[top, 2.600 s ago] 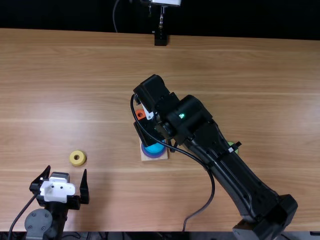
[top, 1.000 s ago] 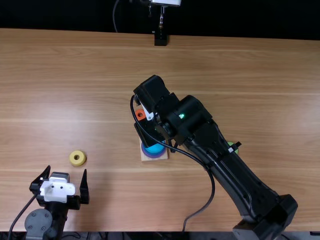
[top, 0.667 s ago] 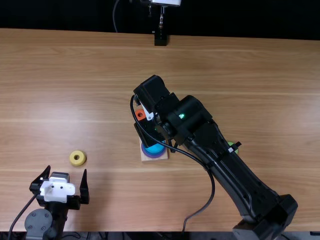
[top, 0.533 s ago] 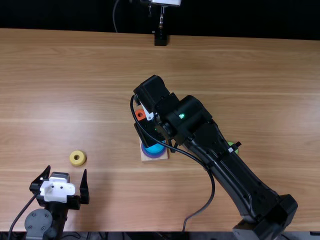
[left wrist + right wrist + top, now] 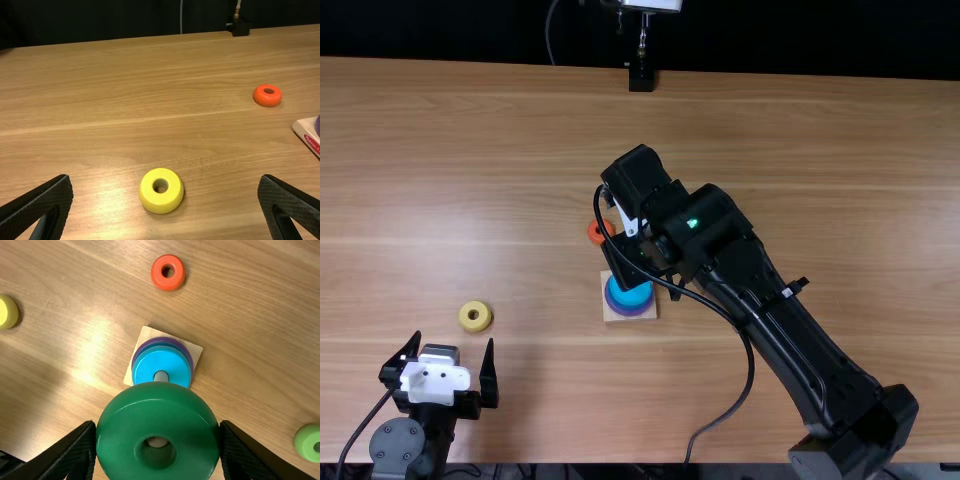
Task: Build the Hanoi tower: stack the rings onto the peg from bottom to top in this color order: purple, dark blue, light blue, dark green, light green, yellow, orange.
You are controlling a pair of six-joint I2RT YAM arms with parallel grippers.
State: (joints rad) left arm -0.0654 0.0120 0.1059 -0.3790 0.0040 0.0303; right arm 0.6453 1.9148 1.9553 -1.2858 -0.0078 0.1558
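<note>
Black fingers (image 5: 75, 447) of my right gripper (image 5: 628, 264) are clamped on the dark green ring (image 5: 157, 415), directed downward; my arm (image 5: 800, 330) slants. Lower, near my grip, the light blue ring (image 5: 150, 365) surrounds the peg (image 5: 161, 376). Orange ring (image 5: 168, 272): near. Yellow ring (image 5: 475, 316): farther left.

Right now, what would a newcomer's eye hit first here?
The dark green ring, gripped by the right tool near the stack. Next, mid-table, the light blue ring topping that stack, purple ring peeking out below, on a square wooden base. Then the yellow ring, alone just beyond the open left tool.
</note>
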